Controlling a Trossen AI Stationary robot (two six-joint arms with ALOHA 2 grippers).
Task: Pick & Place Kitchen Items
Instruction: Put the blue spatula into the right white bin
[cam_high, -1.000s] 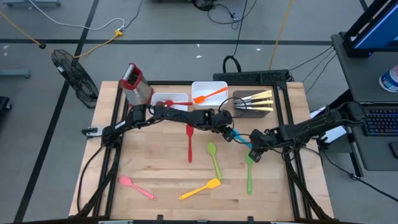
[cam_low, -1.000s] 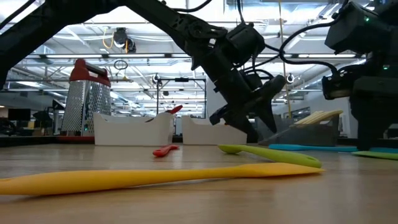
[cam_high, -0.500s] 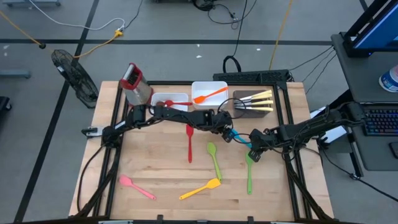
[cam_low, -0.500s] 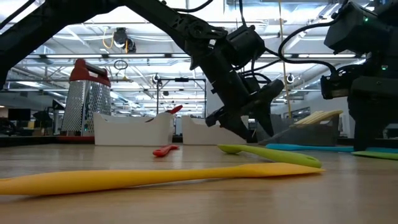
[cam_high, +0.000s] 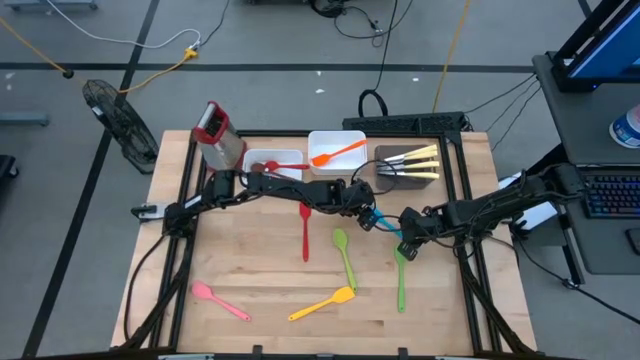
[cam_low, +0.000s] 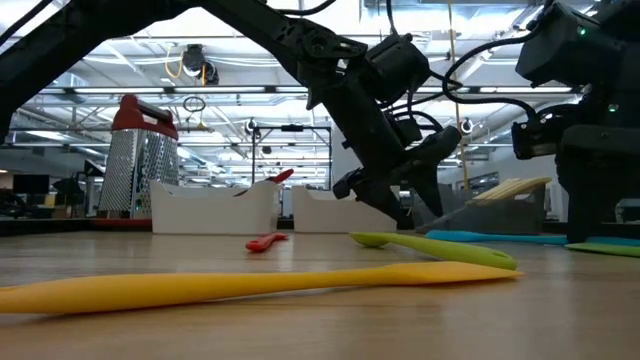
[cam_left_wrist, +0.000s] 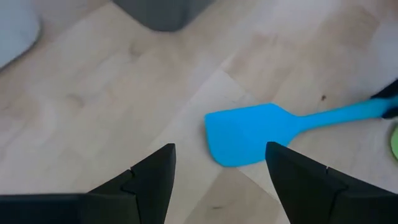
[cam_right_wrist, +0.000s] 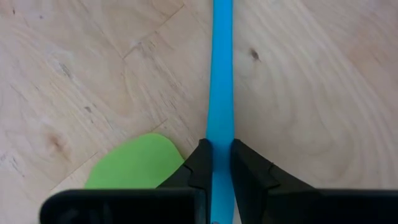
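Green spatula (cam_right_wrist: 134, 163) lies just beside blue spatula (cam_left_wrist: 249, 132).
My right claw (cam_right_wrist: 216, 163) pinches its handle; my left claw (cam_left_wrist: 219, 177), spread wide, hovers empty over the blade.

The table (cam_high: 260, 280) is pale wood with grain lines and small dark knots, smooth and not shiny. The blue spatula (cam_left_wrist: 249, 132) looks like soft, matt plastic or rubber, and so do the green spatula (cam_right_wrist: 134, 167) and the yellow spatula (cam_low: 250, 285). The grater (cam_low: 140, 160) far on the left is shiny metal with a red plastic top, and the fingers (cam_left_wrist: 149, 180) look like dull black plastic.
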